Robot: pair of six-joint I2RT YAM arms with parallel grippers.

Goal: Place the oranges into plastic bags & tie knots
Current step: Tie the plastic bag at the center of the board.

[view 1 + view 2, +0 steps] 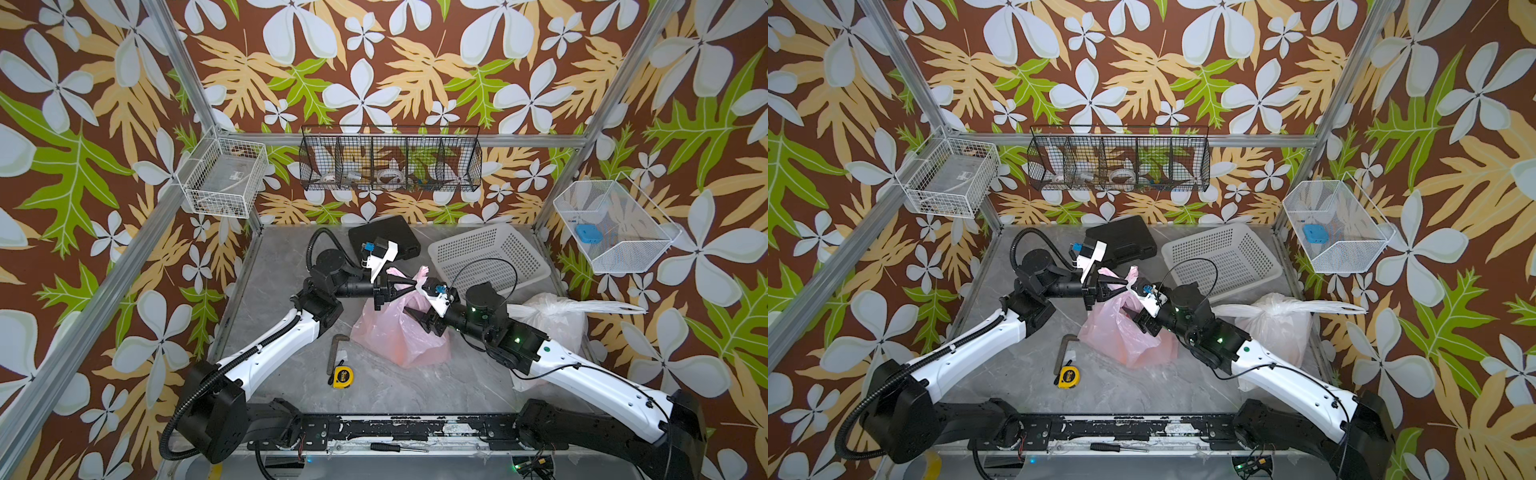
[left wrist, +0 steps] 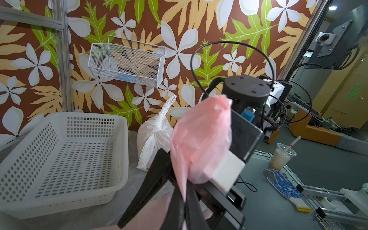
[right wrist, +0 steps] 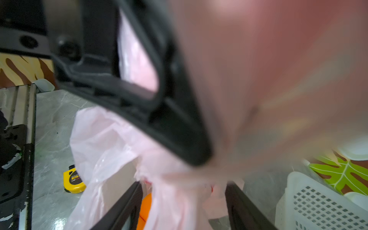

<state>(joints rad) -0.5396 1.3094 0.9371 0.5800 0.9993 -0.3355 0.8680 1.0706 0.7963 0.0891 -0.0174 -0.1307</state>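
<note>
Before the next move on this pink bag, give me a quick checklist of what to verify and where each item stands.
1. Grip of left end effector on pink bag: ok, shut on its plastic.
2. Grip of right end effector: not ok, jaws open, bunched pink plastic between them.
3. Fruit loaded: ok, oranges show through; count cannot tell.
4. Pink bag tied: cannot tell, blurred plastic hides it.
5. Second sack closed: ok, white bag has a knot.
6. Clutter: ok, tape measure lies apart from pink bag.
</note>
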